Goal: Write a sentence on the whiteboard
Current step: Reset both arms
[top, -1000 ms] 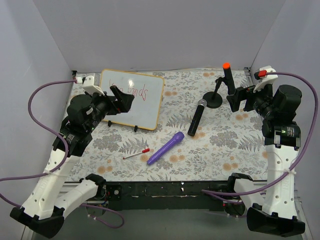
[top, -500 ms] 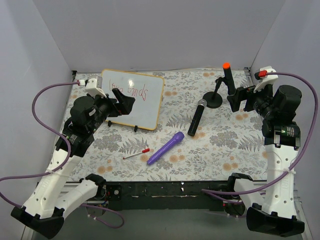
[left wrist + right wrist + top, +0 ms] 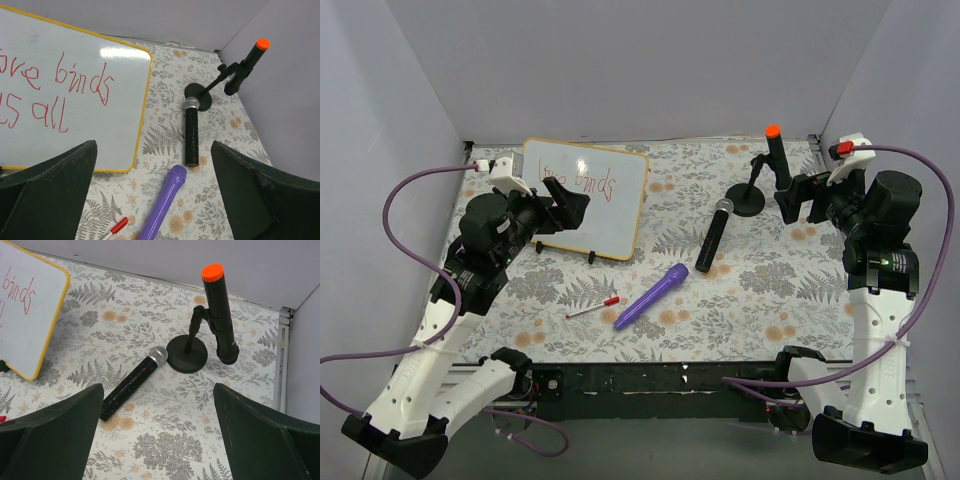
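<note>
1. Top view: the whiteboard (image 3: 612,215) is standing tilted on its small black feet at the far left part of the table (image 3: 760,290), and the sentence (image 3: 588,183) in red is showing on it. The left gripper (image 3: 565,200) is hovering in front of the board with its claw spread wide, pinching nothing. The right gripper (image 3: 798,197) is hanging at the far right, also spread and empty, near a black stand (image 3: 748,200) with an orange tip. A black microphone (image 3: 712,235), a purple tube (image 3: 652,297) and a red marker (image 3: 594,307) are lying in the middle of the table
2. Left wrist view: the two dark fingers (image 3: 50,195) are standing far apart at the lower corners. The board is filling the upper left, and the red words are reading about "love binds us all", cut at the left edge
3. Right wrist view: the fingers (image 3: 265,435) are again standing wide apart, with nothing between them. The black microphone is lying just beside the stand's round base, and one yellow-framed corner of the board is showing at the left
</note>
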Controlling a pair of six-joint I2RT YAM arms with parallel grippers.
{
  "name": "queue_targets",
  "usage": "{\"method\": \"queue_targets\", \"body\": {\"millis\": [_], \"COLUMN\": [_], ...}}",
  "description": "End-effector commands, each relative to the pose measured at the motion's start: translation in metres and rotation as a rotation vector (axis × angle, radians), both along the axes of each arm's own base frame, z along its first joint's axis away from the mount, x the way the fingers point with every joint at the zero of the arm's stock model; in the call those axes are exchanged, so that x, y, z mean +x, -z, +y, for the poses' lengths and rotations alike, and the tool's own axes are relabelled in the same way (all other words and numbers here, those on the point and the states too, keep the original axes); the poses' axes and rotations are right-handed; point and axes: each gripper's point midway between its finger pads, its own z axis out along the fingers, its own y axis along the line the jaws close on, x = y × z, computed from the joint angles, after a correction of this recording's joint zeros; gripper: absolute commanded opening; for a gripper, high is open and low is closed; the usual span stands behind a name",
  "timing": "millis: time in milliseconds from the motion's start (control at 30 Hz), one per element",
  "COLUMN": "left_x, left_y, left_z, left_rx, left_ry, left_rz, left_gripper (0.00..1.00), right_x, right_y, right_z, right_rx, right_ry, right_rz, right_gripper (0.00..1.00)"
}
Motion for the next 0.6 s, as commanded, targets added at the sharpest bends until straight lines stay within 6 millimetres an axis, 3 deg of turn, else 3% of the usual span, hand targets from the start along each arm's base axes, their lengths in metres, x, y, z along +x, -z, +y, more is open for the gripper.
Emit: {"method": "queue_targets", "body": {"millis": [0, 567], "left_x": [-0.002, -0.0051], "left_y": [-0.0083, -0.0109], "left_z": [0.0051, 0.0074], "left_rx": [0.003, 0.002], "left_ry": [-0.014, -0.017], "left_rz": [-0.039, -0.045], "left_gripper": [0.98, 0.98], "right_x": [0.0018, 0.0034], "right_y": [-0.0086, -0.0037], "right_z": [-0.0016, -0.002], "right_rx": [0.008, 0.01], "right_ry": [0.009, 0.011], "right_rz": [-0.04, -0.034], "right_gripper": [0.98, 0.98]}}
